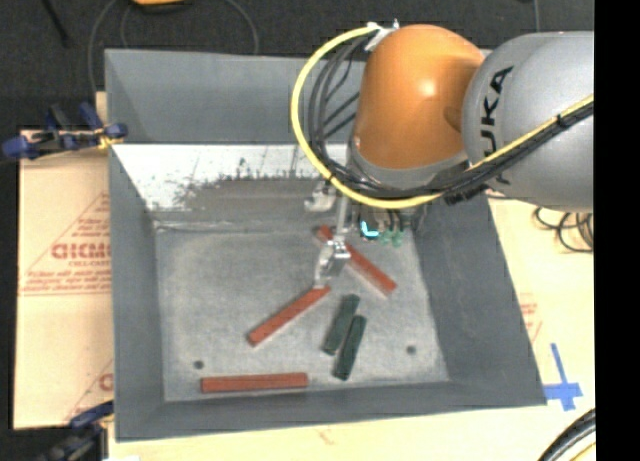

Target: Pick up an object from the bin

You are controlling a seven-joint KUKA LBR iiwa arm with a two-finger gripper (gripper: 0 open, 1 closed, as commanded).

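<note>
— Near the middle of the bin (pixel 135 299), our pincer (pixel 334 257) sits low over a red-brown bar (pixel 372 275). Lifted?
— Nothing looks lifted yet; we cannot tell whether it is spread or pinching.

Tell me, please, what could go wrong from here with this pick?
1. The gripper sits right where the upper red-brown bar and the diagonal red-brown bar nearly meet, so it might catch both, or nudge one aside.
2. The two dark green bars lie close below. A pushed bar could slide into them and shift them too.
</note>
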